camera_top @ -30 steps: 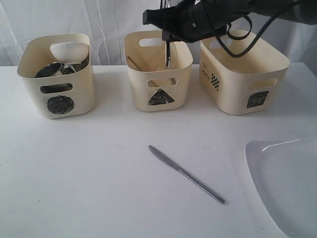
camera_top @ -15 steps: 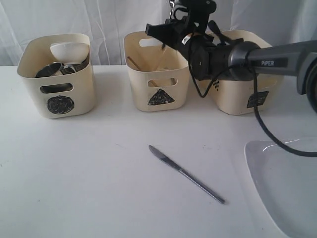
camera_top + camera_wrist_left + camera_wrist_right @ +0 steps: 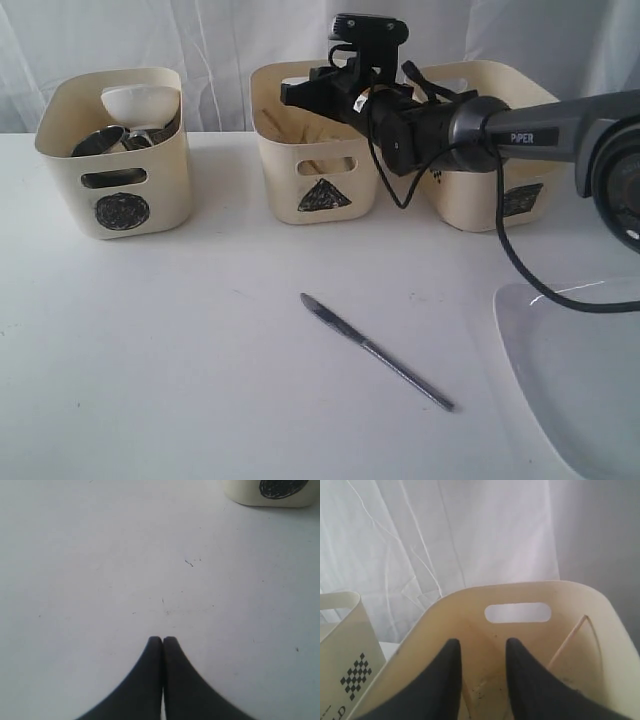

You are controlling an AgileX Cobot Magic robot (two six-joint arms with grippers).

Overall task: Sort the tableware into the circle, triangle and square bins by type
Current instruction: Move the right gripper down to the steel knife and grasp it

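On the white table (image 3: 180,340), taking the exterior view as the dial, the circle bin (image 3: 60,165) stands at ten o'clock. It holds the white bowl (image 3: 140,101) tilted against its back wall. Steel pieces (image 3: 100,140) lie in front of the bowl, too crowded to tell apart.

The left gripper (image 3: 162,641) hangs over bare tabletop with its fingers pressed together on nothing. A corner of the circle bin shows at one o'clock of that wrist view.

At twelve o'clock stands the triangle bin (image 3: 285,165). A wooden chopstick (image 3: 568,641) leans inside it against a side wall. The right gripper (image 3: 482,645) hovers at the bin's mouth, its fingers (image 3: 451,672) apart and empty, pointing towards the far handle slot.

The steel knife (image 3: 380,352) lies flat on the table near six o'clock, blade tip towards eleven, well apart from all three bins.

The square bin (image 3: 525,150) stands at two o'clock, partly hidden behind the right arm. The large white plate (image 3: 580,380) lies at four o'clock, cut off by the frame edge.
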